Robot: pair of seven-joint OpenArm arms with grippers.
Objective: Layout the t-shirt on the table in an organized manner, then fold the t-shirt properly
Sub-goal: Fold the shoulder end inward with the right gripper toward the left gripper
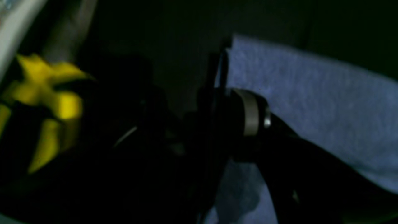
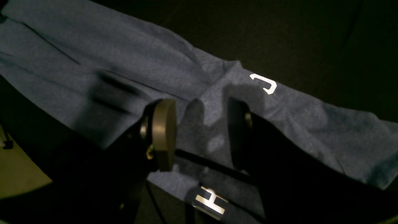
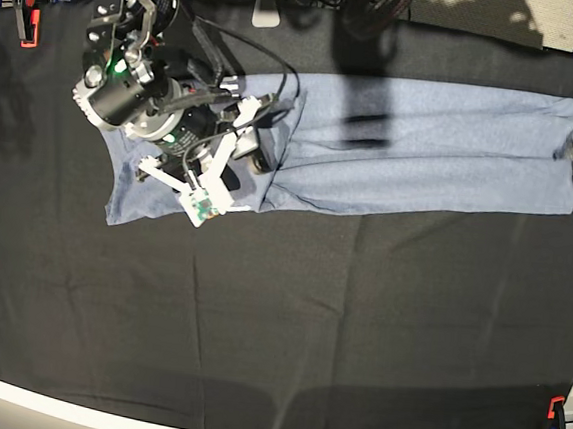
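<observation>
1. Nearest the base camera: bare table (image 3: 275, 344), nothing on it down here.
2. Farther back, the t-shirt (image 3: 423, 146) lies as a long band across the far half of the table, already doubled lengthwise, one end at the far right edge, the other under the right arm.
3. The right gripper (image 2: 202, 133) hovers over the shirt's left part, jaws parted with only cloth showing between them, nothing pinched. A white letter (image 2: 264, 83) peeks out beyond the jaws, another (image 2: 210, 199) sits below them.
4. The left gripper (image 1: 248, 109) is at the shirt's far right end; its view is dark and blurred, but the jaws appear partly open, with no cloth visibly clamped.
5. My read: layout looks done, folding is midway. The next move calls for pinching an end of the band and carrying it across the middle, keeping the edges square.
</observation>
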